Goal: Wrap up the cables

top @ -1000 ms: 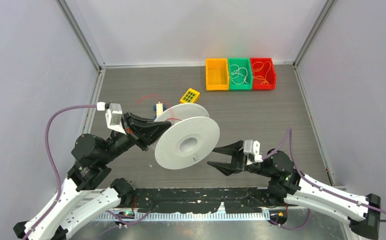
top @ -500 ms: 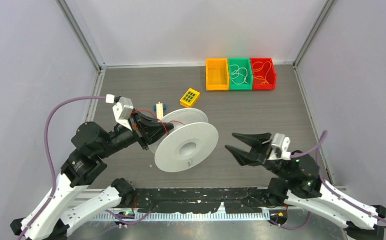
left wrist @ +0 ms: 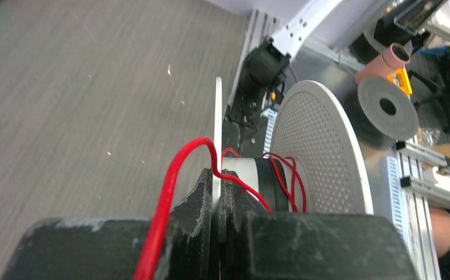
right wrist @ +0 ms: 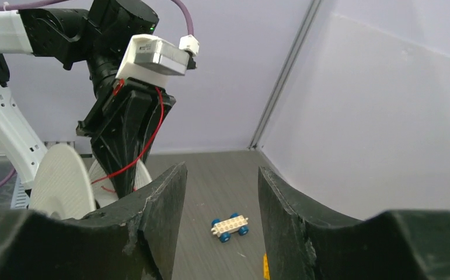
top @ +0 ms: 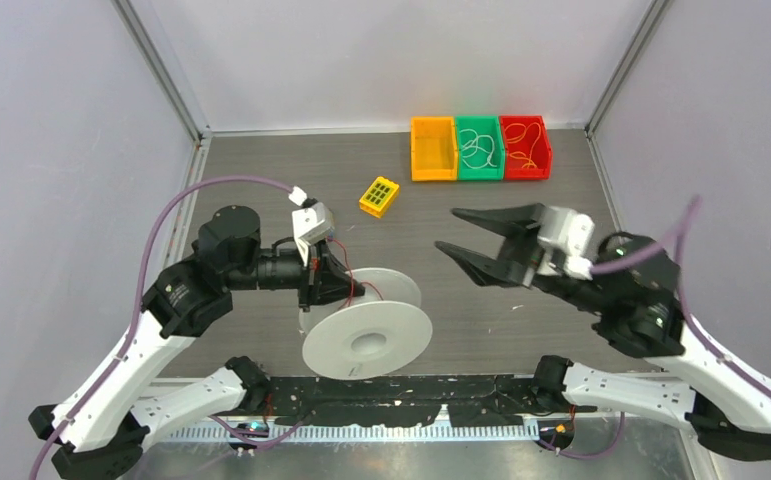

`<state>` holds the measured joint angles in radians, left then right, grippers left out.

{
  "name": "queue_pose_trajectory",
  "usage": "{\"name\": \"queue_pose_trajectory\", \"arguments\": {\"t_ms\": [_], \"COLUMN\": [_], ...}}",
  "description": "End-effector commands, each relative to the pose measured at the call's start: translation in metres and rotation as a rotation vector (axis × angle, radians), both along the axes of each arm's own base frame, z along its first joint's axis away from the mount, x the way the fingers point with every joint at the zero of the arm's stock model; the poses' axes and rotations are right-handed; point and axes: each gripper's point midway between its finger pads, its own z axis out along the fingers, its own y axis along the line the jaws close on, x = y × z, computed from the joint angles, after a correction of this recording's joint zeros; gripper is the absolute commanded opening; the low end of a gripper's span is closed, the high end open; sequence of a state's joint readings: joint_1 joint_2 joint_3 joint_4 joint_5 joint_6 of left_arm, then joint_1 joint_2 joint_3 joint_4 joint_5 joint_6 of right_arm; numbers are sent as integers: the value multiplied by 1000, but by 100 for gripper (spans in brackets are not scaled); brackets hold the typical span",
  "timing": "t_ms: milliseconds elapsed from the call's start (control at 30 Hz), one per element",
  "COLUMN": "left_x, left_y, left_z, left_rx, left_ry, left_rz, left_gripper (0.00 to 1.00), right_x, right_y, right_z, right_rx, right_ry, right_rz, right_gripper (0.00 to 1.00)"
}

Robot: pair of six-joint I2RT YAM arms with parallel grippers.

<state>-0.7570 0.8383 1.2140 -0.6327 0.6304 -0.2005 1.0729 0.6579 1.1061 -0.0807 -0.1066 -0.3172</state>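
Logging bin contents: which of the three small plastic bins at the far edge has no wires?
The orange bin, leftmost in the row: bare inside. The green bin holds pale wires, the red bin orange wires.

I read the wire as bright red against a white spool, whose disc is peppered with fine dots, and the left gripper and right gripper are both black, scuffed grey at the edges. The table is grey-brown with a streaky grain. I also see an orange bin, a green bin holding whitish wires, a red bin holding orange wires, a yellow block with a green grid, and a white toy car with blue wheels.
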Motion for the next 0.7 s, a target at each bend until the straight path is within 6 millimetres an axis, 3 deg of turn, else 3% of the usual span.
{"name": "queue_pose_trajectory", "arguments": {"t_ms": [0,167,300,667], "left_x": [-19,-21,-22,-18], "left_y": [4,4,3,-2], "left_z": [2,-4,-7,-11], "left_rx": [8,19,19,14], "left_ry": [-23,-26,-20,0], "left_rz": [-101,-125,-136,-134], "left_gripper": [0,0,0,0], "right_x": [11,2,6,8], "right_y": [48,93,115,143], "right_z": [-5,-21,-30,-37], "right_rx": [-120,-107,-91,-63], "right_ry": [162,292,359,442], "right_rz": [74,243,289,357], "right_gripper": [54,54,50,52]}}
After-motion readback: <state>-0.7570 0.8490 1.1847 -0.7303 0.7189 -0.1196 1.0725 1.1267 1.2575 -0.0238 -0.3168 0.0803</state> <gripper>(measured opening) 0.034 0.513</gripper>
